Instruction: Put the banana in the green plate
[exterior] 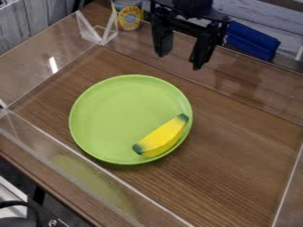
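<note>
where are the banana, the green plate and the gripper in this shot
banana (165, 136): camera view, middle of its yellow body
green plate (101, 111): camera view, bare floor left of the banana
gripper (179, 51): camera view, gap between the open fingertips, above the table

Green plate (101, 111) on wooden table (225, 151)

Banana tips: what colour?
Dark green-black on the yellow banana, clearest in the camera view, inside the green plate.
</note>
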Controlling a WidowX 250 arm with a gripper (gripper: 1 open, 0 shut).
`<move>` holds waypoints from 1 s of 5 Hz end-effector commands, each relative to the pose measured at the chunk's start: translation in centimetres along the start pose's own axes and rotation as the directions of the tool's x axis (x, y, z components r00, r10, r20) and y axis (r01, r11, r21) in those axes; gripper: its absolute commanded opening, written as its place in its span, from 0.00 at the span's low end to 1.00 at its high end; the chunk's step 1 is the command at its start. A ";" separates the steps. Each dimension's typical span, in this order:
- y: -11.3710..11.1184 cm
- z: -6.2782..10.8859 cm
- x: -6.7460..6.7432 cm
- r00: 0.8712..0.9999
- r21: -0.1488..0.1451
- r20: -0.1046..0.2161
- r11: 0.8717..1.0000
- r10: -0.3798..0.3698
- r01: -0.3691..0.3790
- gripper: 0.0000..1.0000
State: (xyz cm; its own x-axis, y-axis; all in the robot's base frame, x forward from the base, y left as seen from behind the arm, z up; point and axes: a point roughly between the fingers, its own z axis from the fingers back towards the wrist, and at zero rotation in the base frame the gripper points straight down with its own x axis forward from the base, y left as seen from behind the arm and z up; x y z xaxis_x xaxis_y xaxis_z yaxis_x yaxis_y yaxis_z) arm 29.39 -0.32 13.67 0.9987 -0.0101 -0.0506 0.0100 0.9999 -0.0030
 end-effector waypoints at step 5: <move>0.4 0.8 0.6 0.999 -0.005 0.031 1.000 -0.024 0.025 1.00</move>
State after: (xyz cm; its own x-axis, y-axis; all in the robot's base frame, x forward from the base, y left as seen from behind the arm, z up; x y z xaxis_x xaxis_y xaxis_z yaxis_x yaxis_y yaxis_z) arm 29.44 -0.37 12.82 0.9961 -0.0416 -0.0779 0.0411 0.9991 -0.0085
